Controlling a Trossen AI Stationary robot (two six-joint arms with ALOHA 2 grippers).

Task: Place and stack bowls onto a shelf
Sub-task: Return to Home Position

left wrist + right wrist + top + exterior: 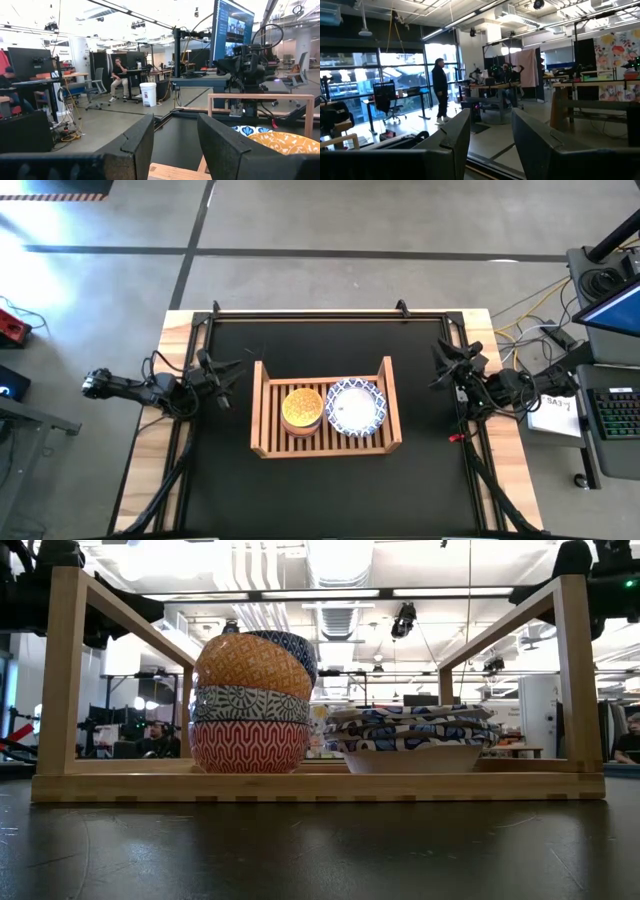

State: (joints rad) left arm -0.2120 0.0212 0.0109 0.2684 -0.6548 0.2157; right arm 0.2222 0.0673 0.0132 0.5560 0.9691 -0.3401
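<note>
The wooden shelf (268,418) lies mid-table. On its slatted base rests a stack of small bowls: red (248,747) at the bottom, grey-blue (250,704) above it, a tilted yellow one (302,408) on top. Beside it, toward the table's right, rests a stack of white bowls with blue patterned rims (356,407). My left gripper (237,369) hovers open left of the shelf, nothing between its fingers (135,147). My right gripper (438,366) hovers open right of the shelf, also holding nothing, its fingers (451,142) facing the room.
Bare black mat (330,490) lies between the shelf and the near edge, and more (320,335) behind it. A black frame rail (300,311) runs along the far edge. A keyboard and monitor (615,395) sit off the table's right. People (440,87) are far back in the room.
</note>
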